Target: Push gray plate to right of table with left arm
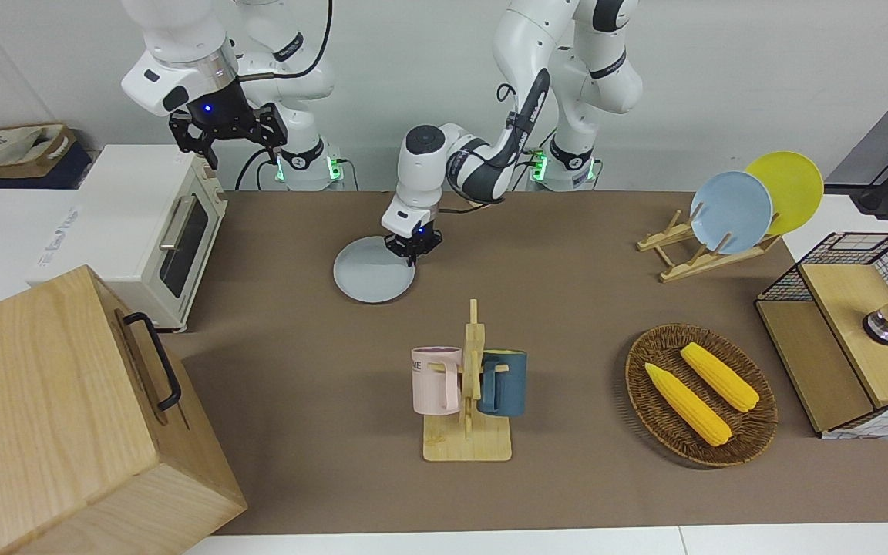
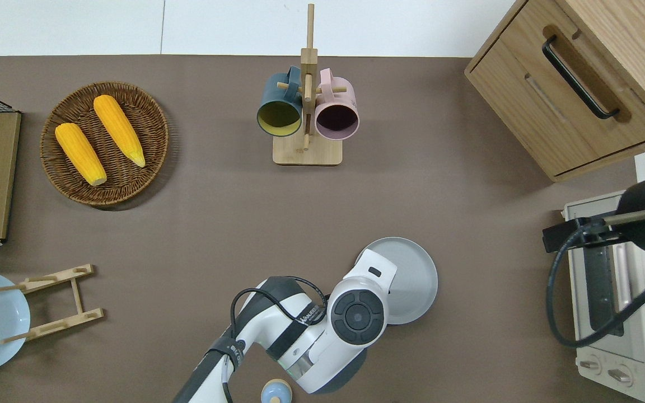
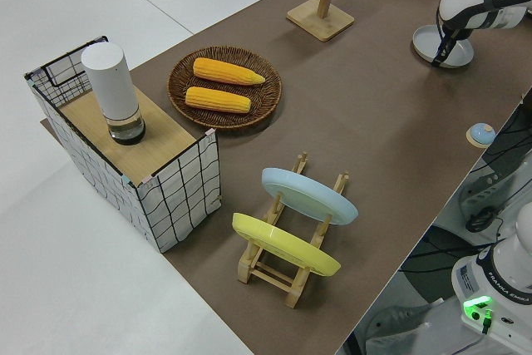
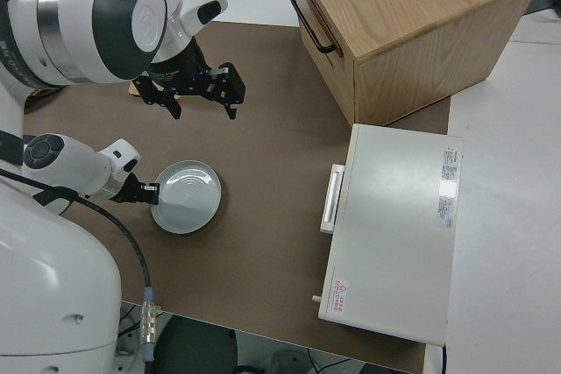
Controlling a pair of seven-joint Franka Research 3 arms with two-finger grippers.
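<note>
The gray plate (image 1: 373, 279) lies flat on the brown table (image 1: 567, 308), nearer to the robots than the mug rack. It also shows in the overhead view (image 2: 412, 280) and the right side view (image 4: 186, 196). My left gripper (image 1: 411, 250) is down at table height. Its fingers look shut and press against the plate's rim on the edge toward the left arm's end. In the overhead view the wrist hides the fingers. My right gripper (image 1: 228, 131) is parked, open and empty.
A toaster oven (image 1: 159, 231) and a wooden cabinet (image 1: 66, 416) stand at the right arm's end. A mug rack (image 1: 467, 385), a corn basket (image 1: 700, 395), a plate rack with sky-blue and yellow plates (image 1: 729, 212) and a wire crate (image 1: 852, 339) fill the rest.
</note>
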